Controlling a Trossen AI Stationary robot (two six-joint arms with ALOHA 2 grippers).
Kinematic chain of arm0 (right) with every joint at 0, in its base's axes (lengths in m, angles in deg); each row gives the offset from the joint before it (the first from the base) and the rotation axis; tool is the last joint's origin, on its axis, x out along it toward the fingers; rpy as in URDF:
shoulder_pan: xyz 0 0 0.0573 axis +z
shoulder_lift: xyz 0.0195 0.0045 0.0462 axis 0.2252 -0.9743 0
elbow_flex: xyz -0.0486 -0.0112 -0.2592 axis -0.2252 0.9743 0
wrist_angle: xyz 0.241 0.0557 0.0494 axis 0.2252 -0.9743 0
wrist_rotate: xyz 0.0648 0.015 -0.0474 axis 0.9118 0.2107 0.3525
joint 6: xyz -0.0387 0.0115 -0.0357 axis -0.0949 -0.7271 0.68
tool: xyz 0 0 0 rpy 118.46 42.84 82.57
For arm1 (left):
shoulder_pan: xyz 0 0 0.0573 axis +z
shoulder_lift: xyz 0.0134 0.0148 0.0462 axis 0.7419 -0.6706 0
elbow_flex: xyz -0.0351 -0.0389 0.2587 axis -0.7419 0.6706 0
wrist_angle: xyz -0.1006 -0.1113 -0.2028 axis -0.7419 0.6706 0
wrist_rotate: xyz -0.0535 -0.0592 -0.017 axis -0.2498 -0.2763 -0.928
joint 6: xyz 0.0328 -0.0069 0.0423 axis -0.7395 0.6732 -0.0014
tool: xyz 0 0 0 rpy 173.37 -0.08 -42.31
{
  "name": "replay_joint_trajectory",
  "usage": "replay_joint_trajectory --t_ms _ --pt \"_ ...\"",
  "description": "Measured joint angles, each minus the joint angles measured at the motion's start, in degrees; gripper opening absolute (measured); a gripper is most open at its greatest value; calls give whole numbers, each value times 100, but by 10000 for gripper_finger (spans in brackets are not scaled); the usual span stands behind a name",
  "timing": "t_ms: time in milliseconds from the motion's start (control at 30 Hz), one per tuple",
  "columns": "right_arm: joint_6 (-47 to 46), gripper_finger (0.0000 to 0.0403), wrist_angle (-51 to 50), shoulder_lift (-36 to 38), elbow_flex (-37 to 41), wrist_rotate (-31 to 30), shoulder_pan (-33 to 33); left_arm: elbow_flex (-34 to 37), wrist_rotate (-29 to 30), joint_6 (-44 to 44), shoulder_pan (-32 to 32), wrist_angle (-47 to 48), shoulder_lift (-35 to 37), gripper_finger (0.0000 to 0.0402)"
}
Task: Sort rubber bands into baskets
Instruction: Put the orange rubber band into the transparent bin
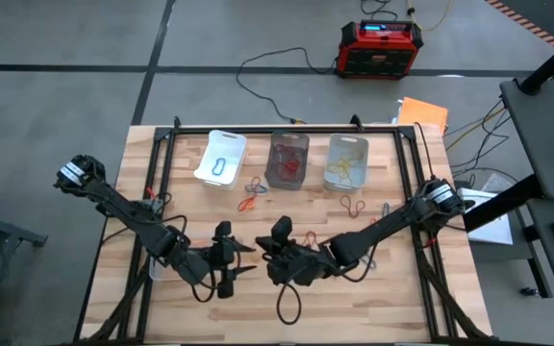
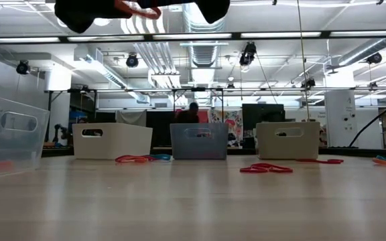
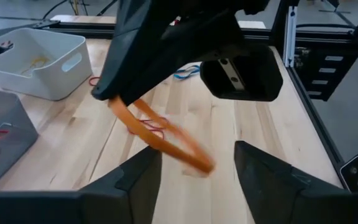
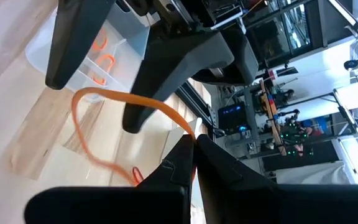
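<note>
High view: white basket [image 1: 221, 159] holds one blue rubber band [image 1: 220, 164].

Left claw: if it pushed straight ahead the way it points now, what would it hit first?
The orange rubber band, hanging from the shut right claw, dangles directly ahead of the open left claw. Probably the band first, then the right claw; depth is uncertain.

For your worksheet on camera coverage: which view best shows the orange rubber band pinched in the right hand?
The left wrist view: the orange rubber band hangs in full from the right hand. The right wrist view shows it pinched at the fingertips. The low view catches only a bit; the high view hides it.
</note>
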State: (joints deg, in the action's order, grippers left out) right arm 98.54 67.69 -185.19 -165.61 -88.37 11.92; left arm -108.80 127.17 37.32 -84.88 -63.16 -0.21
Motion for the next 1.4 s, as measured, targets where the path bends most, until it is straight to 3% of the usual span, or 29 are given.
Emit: replay_joint_trajectory --t_ms 167,367,733,1100,1233,1400 --pt "-5 9 -1 0 0 2 -23 1 0 -66 3 -24 -2 122" --pt "-85 9 -5 0 0 15 -23 1 -1 -209 4 -22 -2 12" --pt "-945 17 -27 0 0 48 -10 2 9 -277 4 137 -4 1" --pt "-1925 129 -284 34 2 167 -10 2 39 -250 -9 475 19 0" --pt "-2324 158 -713 177 2 164 -10 -187 -457 97 -24 1358 133 0" --pt "-2746 175 -1255 232 7 142 -12 -885 -1261 862 -153 3545 181 0"
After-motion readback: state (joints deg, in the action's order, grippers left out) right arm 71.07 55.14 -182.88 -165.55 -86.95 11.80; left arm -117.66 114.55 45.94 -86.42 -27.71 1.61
